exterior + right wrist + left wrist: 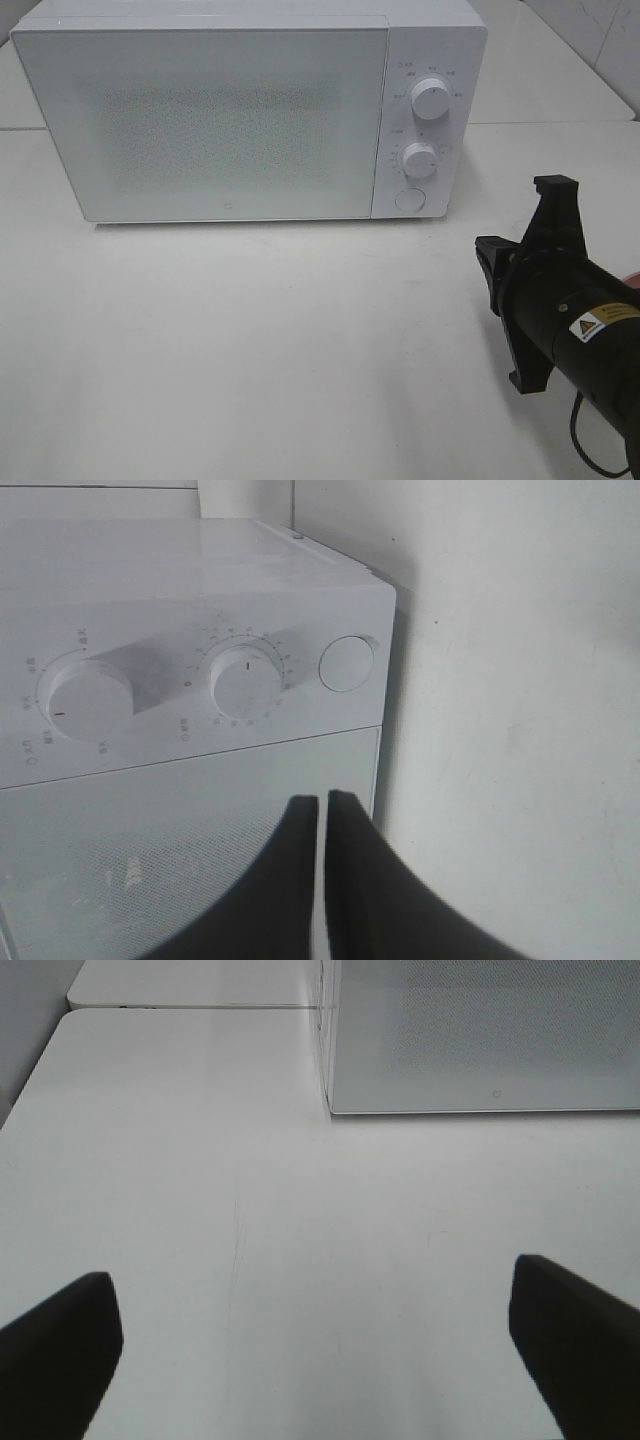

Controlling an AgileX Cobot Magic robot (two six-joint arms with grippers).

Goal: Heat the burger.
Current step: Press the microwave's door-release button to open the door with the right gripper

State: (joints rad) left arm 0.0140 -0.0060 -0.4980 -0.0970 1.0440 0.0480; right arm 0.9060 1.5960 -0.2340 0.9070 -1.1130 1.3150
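The left gripper (310, 1290) hangs high over the white table (300, 1190) in front of the microwave (230, 110), jaws spread wide and holding nothing. Off the microwave's front right corner, the right arm (590, 330) is rolled on its side. The right gripper (318, 815) is pinched closed on nothing and aimed at the microwave's door. The burger's place cannot be told.

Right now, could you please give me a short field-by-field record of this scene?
microwave: on the white table, door closed
controls: upper knob, lower knob, round button beneath them
left gripper: open, above bare table, holding nothing
right gripper: shut, nothing between its fingers, facing the microwave's front
burger: not in view
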